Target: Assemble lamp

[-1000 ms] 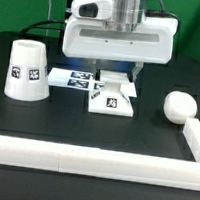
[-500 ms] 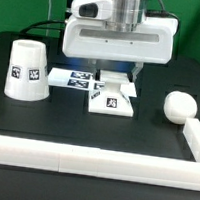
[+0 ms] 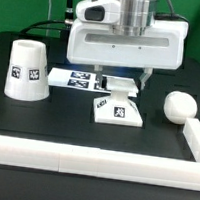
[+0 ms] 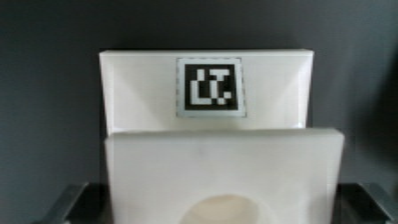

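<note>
The flat square lamp base (image 3: 119, 112) lies on the black table under my gripper (image 3: 123, 86). In the wrist view the base (image 4: 210, 150) takes up the middle of the picture with the tag on its sloped side facing the camera. My gripper (image 4: 217, 205) straddles it, with a dark finger (image 4: 68, 203) against each side, so it is shut on the base. The tapered shade (image 3: 27, 70) stands wide end down at the exterior view's left. The ball-headed bulb (image 3: 178, 105) lies at the exterior view's right, apart from the base.
The marker board (image 3: 72, 80) lies behind the base, partly under the gripper body. A low white wall runs along the front (image 3: 91, 163) and up the exterior view's right side (image 3: 197, 135), close to the bulb.
The gripper and the base have shifted together toward the exterior view's right and a little toward the front. The shade and the bulb have not moved.
</note>
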You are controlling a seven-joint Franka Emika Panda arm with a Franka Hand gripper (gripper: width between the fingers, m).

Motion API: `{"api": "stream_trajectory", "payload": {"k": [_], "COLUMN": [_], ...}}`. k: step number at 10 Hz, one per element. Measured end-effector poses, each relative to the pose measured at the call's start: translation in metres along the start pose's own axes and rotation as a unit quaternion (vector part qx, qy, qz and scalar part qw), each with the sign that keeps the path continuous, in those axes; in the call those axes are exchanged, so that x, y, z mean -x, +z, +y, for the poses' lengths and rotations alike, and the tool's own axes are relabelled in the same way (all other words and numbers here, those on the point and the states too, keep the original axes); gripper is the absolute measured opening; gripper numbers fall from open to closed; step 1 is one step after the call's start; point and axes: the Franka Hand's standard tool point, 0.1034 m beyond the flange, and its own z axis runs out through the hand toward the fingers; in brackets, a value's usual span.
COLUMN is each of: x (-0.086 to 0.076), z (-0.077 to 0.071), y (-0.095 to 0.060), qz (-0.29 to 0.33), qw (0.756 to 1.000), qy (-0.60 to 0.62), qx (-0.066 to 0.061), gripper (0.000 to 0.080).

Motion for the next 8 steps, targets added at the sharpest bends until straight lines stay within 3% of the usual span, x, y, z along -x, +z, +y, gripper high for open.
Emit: {"api": "stream_trajectory", "payload": {"k": [3, 8], "x": [-0.048, -0.111], "z": [-0.011, -0.046], "y": [0.000, 0.001], "qz": [0.026, 0.070], "qw": [1.000, 0.997], "qy": [-0.001, 0.026], "qx": [-0.005, -0.014], "gripper": [0.0534, 0.0534]}}
